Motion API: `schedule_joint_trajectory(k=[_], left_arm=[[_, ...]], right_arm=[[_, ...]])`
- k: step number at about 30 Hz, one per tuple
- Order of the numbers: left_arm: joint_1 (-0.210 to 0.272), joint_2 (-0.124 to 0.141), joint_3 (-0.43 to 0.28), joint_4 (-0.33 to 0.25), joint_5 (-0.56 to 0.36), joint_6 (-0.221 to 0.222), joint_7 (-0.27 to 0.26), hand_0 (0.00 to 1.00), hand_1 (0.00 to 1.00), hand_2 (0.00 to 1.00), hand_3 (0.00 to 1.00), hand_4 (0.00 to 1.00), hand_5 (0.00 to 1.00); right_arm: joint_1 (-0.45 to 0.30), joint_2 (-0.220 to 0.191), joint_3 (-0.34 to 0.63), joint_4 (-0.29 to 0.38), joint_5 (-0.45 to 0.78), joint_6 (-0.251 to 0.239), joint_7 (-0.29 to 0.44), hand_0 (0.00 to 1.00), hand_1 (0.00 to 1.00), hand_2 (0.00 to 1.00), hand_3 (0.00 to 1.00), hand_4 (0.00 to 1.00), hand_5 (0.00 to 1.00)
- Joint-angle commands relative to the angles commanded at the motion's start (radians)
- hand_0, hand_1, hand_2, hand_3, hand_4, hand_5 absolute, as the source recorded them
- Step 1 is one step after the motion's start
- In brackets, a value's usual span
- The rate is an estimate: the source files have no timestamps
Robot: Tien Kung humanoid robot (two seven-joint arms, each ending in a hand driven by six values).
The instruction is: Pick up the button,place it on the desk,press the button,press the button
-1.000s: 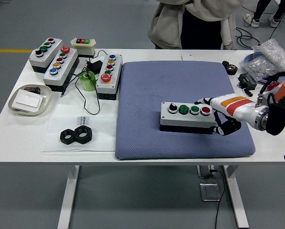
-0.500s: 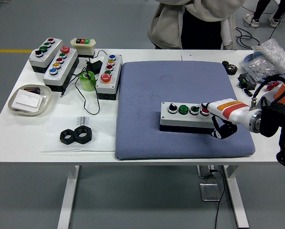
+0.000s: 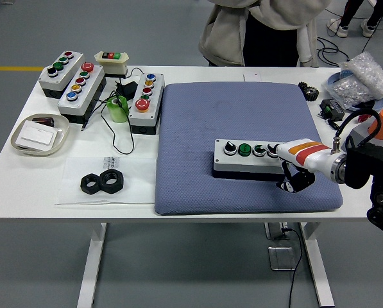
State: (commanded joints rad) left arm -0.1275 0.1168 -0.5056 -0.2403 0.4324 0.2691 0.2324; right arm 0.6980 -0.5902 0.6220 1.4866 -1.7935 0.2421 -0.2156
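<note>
A grey four-button box [image 3: 246, 158] lies on the blue mat [image 3: 242, 115], right of its middle. From the left it shows a black knob, a green button and a dark green button. My right hand [image 3: 282, 160] comes in from the right. Its white finger [image 3: 276, 151] lies on the box's right end and covers the red button there. The other fingers [image 3: 294, 180] are curled down in front of the box's right end. The hand holds nothing. The left hand is out of view.
Three more button boxes [image 3: 82, 86] and a small switch box [image 3: 111, 61] stand at the back left, with a green tape roll [image 3: 119, 109]. Black nuts [image 3: 103, 182] and a tray [image 3: 40, 134] lie at the left. A person [image 3: 262, 32] stands behind. Bags and parts [image 3: 361, 77] lie at the right.
My right hand has moved left and down onto the box's right end. The red button, visible before, is now covered by the finger. The box has shifted slightly left.
</note>
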Motion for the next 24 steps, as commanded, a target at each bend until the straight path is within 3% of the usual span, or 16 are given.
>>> schedule_joint_trajectory(k=[14,15,16,18,21,22,24], left_arm=[[-0.001,0.0,-0.002,0.0,0.001,0.0,0.001,0.71,0.722,0.829,0.836,0.762,0.998],[0.0,-0.001,-0.003,0.0,0.002,0.0,0.001,0.71,0.722,0.829,0.836,0.762,0.998],[0.0,-0.001,-0.003,0.001,0.002,0.0,0.001,0.71,0.722,0.829,0.835,0.761,0.998],[0.001,-0.001,-0.004,0.001,0.003,0.0,0.001,0.71,0.722,0.829,0.835,0.761,0.998],[0.002,-0.001,-0.006,0.001,0.006,-0.001,0.001,0.71,0.722,0.829,0.835,0.761,0.998],[0.002,-0.001,-0.006,0.001,0.006,-0.001,0.001,0.71,0.721,0.829,0.834,0.761,0.998],[0.003,-0.001,-0.007,0.001,0.009,-0.001,0.002,0.71,0.721,0.829,0.834,0.761,0.998]], right_arm=[[-0.012,-0.031,0.117,0.063,-0.011,-0.001,0.0,0.174,0.075,0.259,0.919,0.749,0.082],[-0.025,-0.038,0.142,0.067,-0.006,-0.02,0.002,0.174,0.075,0.259,0.919,0.749,0.082],[-0.034,-0.043,0.159,0.07,-0.003,-0.033,0.002,0.229,0.134,0.299,0.986,0.75,0.081],[-0.046,-0.048,0.186,0.075,0.002,-0.062,0.002,0.229,0.134,0.299,0.986,0.75,0.081],[-0.077,-0.06,0.241,0.09,0.015,-0.144,0.027,0.229,0.134,0.299,0.986,0.75,0.081],[-0.082,-0.061,0.254,0.092,0.019,-0.169,0.032,0.552,0.497,0.611,0.998,0.787,0.123],[-0.1,-0.064,0.29,0.095,0.05,-0.228,0.047,0.552,0.497,0.611,0.998,0.787,0.123]])
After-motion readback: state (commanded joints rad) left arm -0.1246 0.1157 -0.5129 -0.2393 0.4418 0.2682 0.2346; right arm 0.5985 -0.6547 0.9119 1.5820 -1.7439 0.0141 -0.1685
